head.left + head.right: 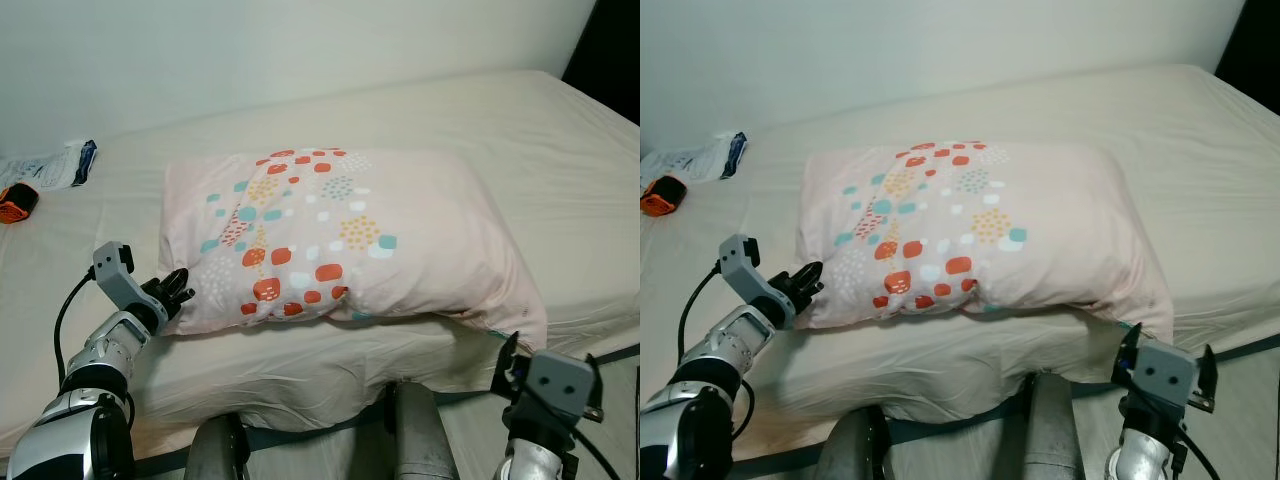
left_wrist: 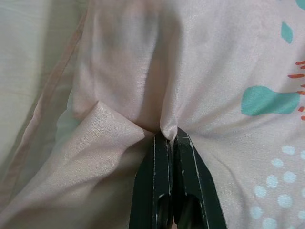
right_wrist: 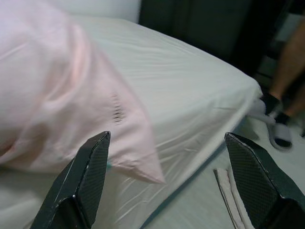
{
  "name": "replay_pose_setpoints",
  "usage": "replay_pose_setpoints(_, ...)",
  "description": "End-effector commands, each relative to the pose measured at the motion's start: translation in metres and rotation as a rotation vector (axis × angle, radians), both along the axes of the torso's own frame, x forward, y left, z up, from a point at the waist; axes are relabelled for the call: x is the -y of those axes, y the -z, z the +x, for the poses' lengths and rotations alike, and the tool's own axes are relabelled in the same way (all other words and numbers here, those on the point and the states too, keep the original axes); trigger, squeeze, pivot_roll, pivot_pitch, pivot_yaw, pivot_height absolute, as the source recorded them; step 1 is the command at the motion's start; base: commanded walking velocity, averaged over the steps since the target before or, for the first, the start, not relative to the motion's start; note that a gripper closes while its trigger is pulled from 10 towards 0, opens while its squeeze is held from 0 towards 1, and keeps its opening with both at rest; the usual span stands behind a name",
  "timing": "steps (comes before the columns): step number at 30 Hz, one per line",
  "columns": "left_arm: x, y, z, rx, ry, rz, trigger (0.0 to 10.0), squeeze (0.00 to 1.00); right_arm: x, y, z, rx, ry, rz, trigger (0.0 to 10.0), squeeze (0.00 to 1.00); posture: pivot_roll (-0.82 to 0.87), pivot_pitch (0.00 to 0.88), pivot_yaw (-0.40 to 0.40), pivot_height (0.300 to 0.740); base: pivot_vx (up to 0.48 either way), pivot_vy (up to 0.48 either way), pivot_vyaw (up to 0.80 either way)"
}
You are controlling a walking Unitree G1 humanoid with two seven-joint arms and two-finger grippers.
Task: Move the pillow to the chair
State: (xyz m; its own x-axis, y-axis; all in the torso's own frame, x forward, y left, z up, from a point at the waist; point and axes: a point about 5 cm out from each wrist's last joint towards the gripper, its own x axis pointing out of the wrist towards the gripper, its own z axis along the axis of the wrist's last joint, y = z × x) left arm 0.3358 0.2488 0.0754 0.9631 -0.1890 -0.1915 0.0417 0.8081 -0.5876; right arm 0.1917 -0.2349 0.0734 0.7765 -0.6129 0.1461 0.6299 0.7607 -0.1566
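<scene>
Two grippers are at work beside one pillow (image 1: 340, 235). It is pale pink with orange, teal and white dots and lies flat across the near part of a bed (image 1: 560, 150) covered in a cream sheet.

The left gripper (image 1: 181, 291) sits at the pillow's near left corner. In the left wrist view its two black fingers (image 2: 190, 186) are pressed together with a small fold of the pink cover pinched between their tips. The cloth puckers and creases outward from that pinch, and a teal blotch of the print lies just beyond the fingertips and to one side.

The right gripper (image 3: 167, 186) hangs off the bed's near edge, below the pillow's near right corner and not touching it. Its fingers (image 3: 83, 181) stand wide apart with nothing between them. Ahead of the gap, the pillow's flat pink corner flap droops over the sheet's edge. Farther beyond the fingertips, past the bed's corner, a person's lower legs (image 3: 286, 71) stand on the floor in grey slippers.

Well beyond the left fingers, near the bed's far left edge, lie an orange and black object (image 1: 18, 201) and, just beside it, a white and blue plastic packet (image 1: 55, 165).
</scene>
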Motion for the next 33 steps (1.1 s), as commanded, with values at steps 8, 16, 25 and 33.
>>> replay_pose_setpoints(8,-0.011,-0.008,0.0,0.048,-0.014,-0.032,9.9,1.0,-0.006,-0.007,0.009,0.023,-0.041,0.053,10.0,0.0,-0.11,0.113,0.092,0.565,0.0,0.0,0.0)
replay_pose_setpoints(16,-0.031,-0.009,-0.002,0.002,-0.179,-0.032,10.0,1.0,-0.011,-0.006,0.013,0.012,-0.1,0.075,10.0,0.0,-0.12,0.118,0.083,0.565,0.0,0.0,0.0)
replay_pose_setpoints(25,-0.037,-0.025,0.008,0.044,-0.285,-0.107,10.0,1.0,-0.018,-0.005,0.027,-0.006,-0.193,0.155,10.0,0.0,-0.13,0.13,0.083,0.565,0.0,0.0,0.0)
replay_pose_setpoints(33,-0.011,-0.028,0.021,-0.01,-0.193,-0.05,10.0,0.66,-0.01,-0.008,0.023,-0.026,-0.166,0.103,10.0,0.0,-0.14,0.147,0.084,0.565,0.0,0.0,0.0)
